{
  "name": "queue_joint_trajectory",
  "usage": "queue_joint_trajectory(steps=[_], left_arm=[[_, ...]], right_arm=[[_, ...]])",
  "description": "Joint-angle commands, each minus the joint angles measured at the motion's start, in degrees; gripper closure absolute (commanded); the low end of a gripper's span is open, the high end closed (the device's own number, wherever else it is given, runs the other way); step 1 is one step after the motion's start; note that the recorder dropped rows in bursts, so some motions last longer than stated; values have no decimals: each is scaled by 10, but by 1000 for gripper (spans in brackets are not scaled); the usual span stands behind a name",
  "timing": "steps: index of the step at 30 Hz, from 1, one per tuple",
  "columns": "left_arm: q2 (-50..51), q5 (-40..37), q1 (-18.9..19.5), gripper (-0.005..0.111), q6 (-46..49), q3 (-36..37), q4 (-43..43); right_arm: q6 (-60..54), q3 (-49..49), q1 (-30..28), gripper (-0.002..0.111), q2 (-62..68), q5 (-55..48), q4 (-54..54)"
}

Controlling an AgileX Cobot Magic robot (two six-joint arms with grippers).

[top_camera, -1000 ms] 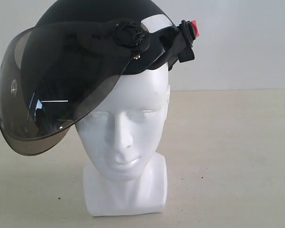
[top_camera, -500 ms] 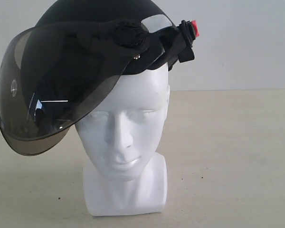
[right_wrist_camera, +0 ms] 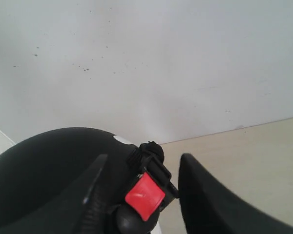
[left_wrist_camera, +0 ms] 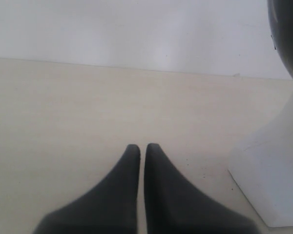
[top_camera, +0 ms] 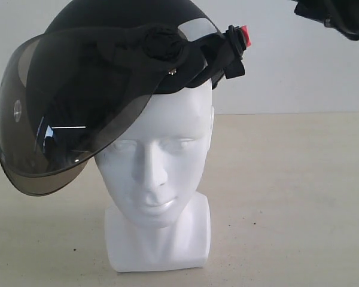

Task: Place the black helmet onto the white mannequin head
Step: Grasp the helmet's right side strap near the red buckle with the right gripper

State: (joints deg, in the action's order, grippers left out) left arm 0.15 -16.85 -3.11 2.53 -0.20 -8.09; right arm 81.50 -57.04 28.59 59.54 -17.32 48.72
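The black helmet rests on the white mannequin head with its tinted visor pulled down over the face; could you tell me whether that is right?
Not quite. The black helmet does rest on the white mannequin head, but its tinted visor hangs off to one side, leaving the eyes, nose and mouth uncovered. The exterior view shows this.

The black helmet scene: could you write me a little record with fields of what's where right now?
Helmet: matte-black rounded helmet sits tilted on the glossy white mannequin head
Visor: smoky tinted visor hangs off to one side, face mostly uncovered
Buckle: small red buckle sticks out at the helmet's side
Left fingers: shut, low over the beige table
Right fingers: open, clear of the helmet, up near the buckle
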Motion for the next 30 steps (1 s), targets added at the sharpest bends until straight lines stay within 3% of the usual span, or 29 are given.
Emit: queue_joint_trajectory(steps=[1,3,7,14,19,30], left_arm=[[-1,2,2,102,0,2,-4],[-1,2,2,102,0,2,-4],[-1,2,2,102,0,2,-4],[-1,2,2,102,0,2,-4],[-1,2,2,102,0,2,-4],[-1,2,2,102,0,2,-4]], right_arm=[[-63,-2,0,52,-19,8,-56],[-96,-2,1,46,-27,12,-113],[-221,-2,1,46,-37,12,-297],[-588,-2,1,46,-39,-29,-681],[-604,-2,1,46,-39,-77,-703],[-595,-2,0,46,11,-71,-703]])
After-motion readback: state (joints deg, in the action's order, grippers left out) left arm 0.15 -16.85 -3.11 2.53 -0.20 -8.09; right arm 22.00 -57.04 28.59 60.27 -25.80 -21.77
